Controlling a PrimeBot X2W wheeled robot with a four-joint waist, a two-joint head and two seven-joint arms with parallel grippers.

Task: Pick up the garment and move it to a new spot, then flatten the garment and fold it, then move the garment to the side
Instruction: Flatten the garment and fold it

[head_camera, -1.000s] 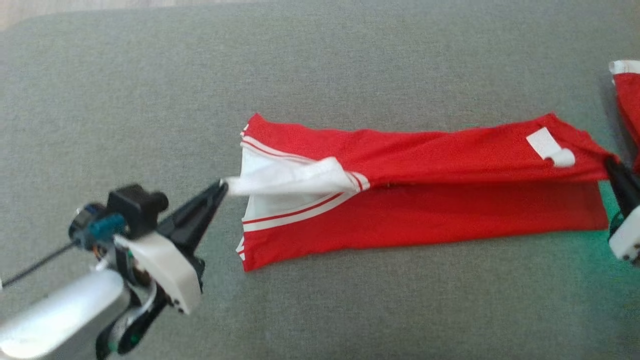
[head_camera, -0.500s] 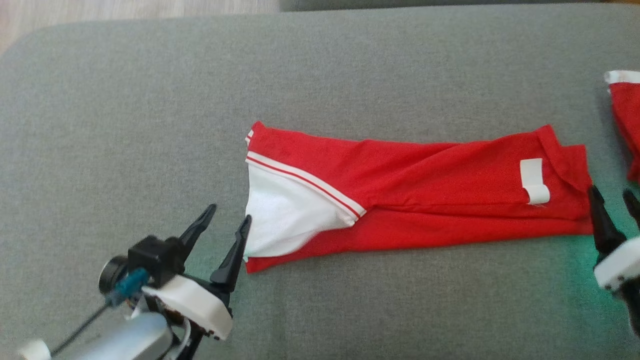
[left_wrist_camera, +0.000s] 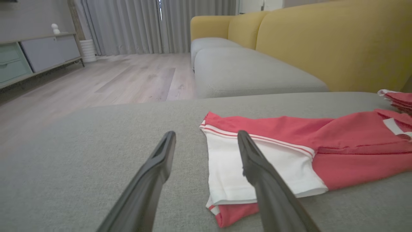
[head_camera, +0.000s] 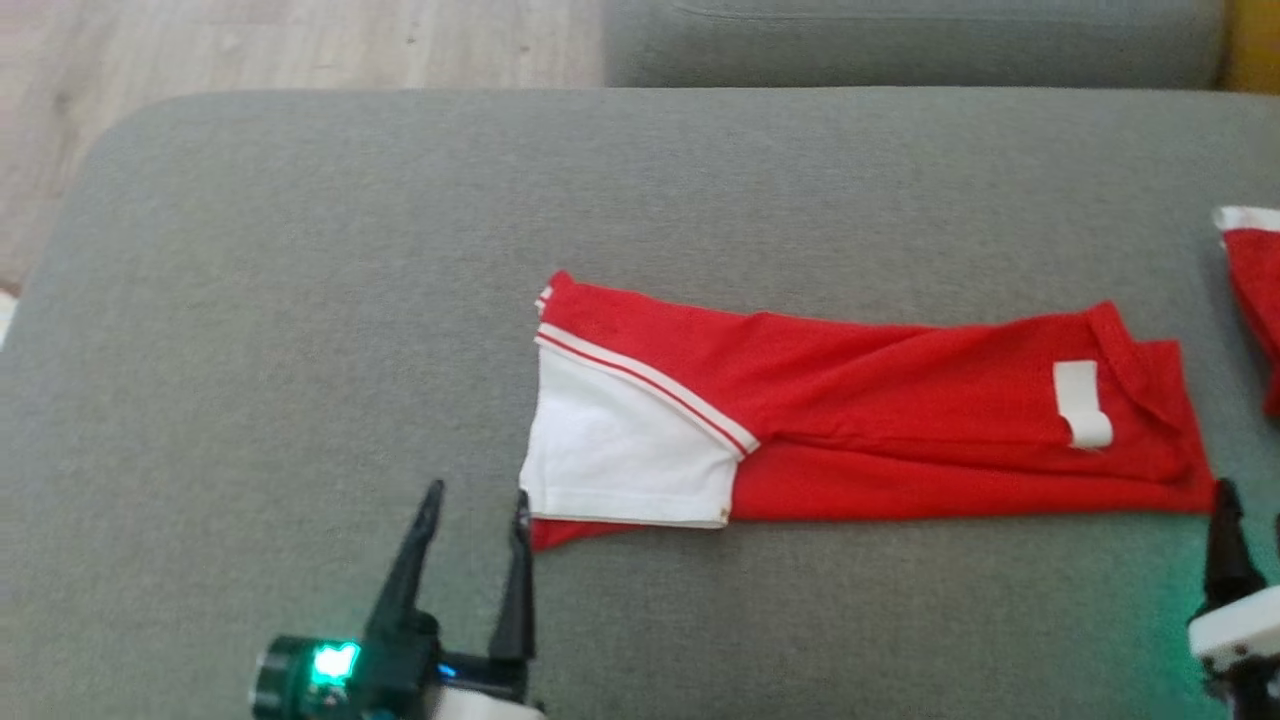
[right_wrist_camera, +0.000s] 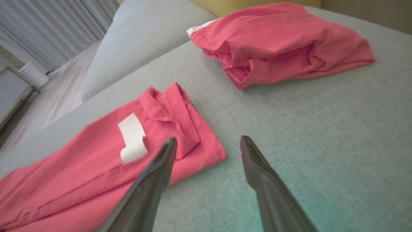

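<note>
The garment (head_camera: pixel 900 400) is a red shirt with a white, red-striped sleeve, lying as a long folded strip across the grey cushion (head_camera: pixel 300 300). My left gripper (head_camera: pixel 475 492) stands open just off the white sleeve end, holding nothing. In the left wrist view that gripper (left_wrist_camera: pixel 206 133) has its right finger over the white sleeve of the garment (left_wrist_camera: pixel 289 135). My right gripper (head_camera: pixel 1250 498) is open at the strip's other end. In the right wrist view its fingers (right_wrist_camera: pixel 208 139) straddle the corner of the garment (right_wrist_camera: pixel 80 161), near a white label (right_wrist_camera: pixel 132 138).
A second red garment (head_camera: pixel 1250 290) lies crumpled at the cushion's right edge, close behind my right gripper (right_wrist_camera: pixel 280 38). Wooden floor (head_camera: pixel 250 40) shows past the cushion's far left corner. Another grey seat and a yellow sofa back (left_wrist_camera: pixel 322 42) stand beyond.
Both grippers have opened and let go of the garment's ends, then drawn back toward the near side. The lifted white sleeve and top layer have dropped flat. The camera has also shifted.
</note>
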